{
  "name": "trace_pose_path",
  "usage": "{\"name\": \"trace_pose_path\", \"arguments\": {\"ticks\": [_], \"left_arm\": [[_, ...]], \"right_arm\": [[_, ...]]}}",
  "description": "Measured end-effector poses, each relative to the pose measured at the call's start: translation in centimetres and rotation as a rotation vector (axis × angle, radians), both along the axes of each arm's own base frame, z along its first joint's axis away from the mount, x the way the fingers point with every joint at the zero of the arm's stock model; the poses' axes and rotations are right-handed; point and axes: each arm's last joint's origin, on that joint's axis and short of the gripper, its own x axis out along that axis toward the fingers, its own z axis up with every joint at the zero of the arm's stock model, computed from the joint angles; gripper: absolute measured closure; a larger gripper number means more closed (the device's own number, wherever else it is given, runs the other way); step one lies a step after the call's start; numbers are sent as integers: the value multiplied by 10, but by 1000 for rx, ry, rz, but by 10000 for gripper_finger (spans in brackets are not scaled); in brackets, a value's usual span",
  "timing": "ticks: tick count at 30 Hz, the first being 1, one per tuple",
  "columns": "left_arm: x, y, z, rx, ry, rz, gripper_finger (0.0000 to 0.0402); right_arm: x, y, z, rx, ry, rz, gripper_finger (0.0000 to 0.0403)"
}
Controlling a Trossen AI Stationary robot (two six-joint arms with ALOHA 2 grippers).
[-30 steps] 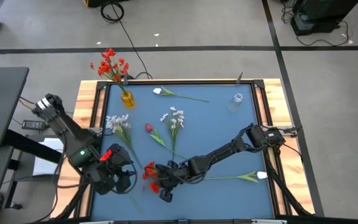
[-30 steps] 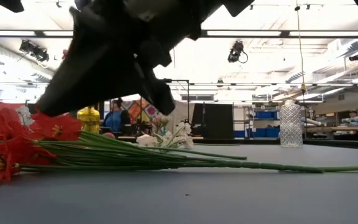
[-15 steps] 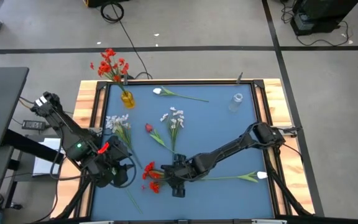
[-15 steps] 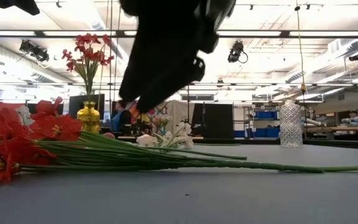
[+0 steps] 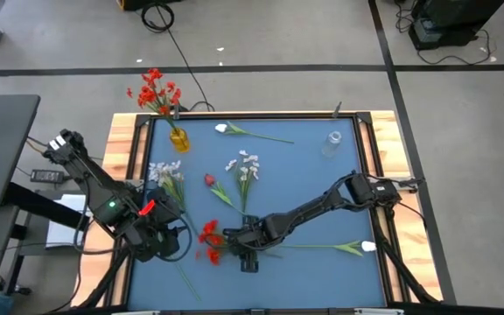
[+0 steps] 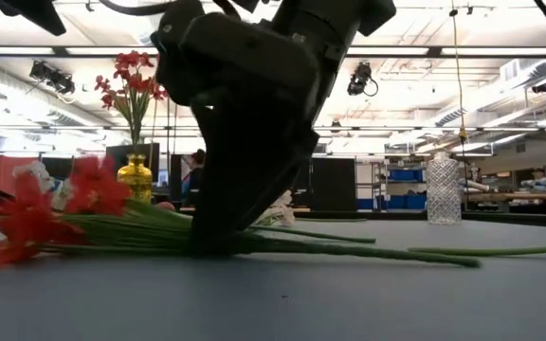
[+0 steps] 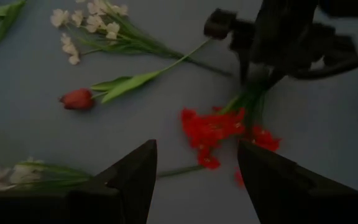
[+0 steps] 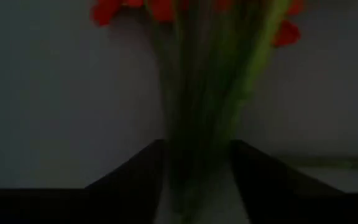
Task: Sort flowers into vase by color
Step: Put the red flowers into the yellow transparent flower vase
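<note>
High: right gripper [image 5: 245,242] over the red flower bunch's [image 5: 209,243] stems; left gripper [image 5: 160,241] waits nearby, jaws apart, empty.
Low: right gripper on the stems, bunch flat on the table [image 6: 349,303].
Right wrist: stems sit between its fingers [image 8: 135,174]; can't tell if clamped.

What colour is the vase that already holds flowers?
Yellow; the vase holding red flowers shows best in the high view.

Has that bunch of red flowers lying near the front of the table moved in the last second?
Barely. In the low view the red flowers have stayed in about the same place, but their blooms now sit tilted differently.
</note>
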Motion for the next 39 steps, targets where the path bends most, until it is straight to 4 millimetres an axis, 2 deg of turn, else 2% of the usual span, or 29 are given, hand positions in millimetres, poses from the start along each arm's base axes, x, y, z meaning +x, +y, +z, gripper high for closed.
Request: {"name": "trace_pose_path", "arguments": {"ticks": [5, 6, 11, 17, 24, 27, 34, 39], "left_arm": [[-3, 4, -1, 36, 37, 5, 173], [-4, 5, -1, 37, 38, 9, 173], [-8, 16, 4, 48, 44, 24, 173], [-23, 41, 24, 59, -49, 19, 173], [-51, 70, 46, 60, -204, 16, 173], [-62, 79, 51, 58, -251, 18, 173], [-81, 96, 57, 96, -315, 17, 173], [-89, 103, 60, 134, -343, -20, 173]], "right_arm": [[1, -9, 6, 44, 8, -123, 366], [2, -11, 7, 56, 6, -144, 380], [9, -30, 22, 73, -65, -327, 382], [26, -61, 59, 145, -290, -454, 386], [48, -98, 101, 273, -637, -527, 386], [54, -111, 111, 300, -755, -573, 386], [61, -134, 137, 314, -1062, -674, 386], [60, -143, 159, 272, -1290, -641, 386]]}}
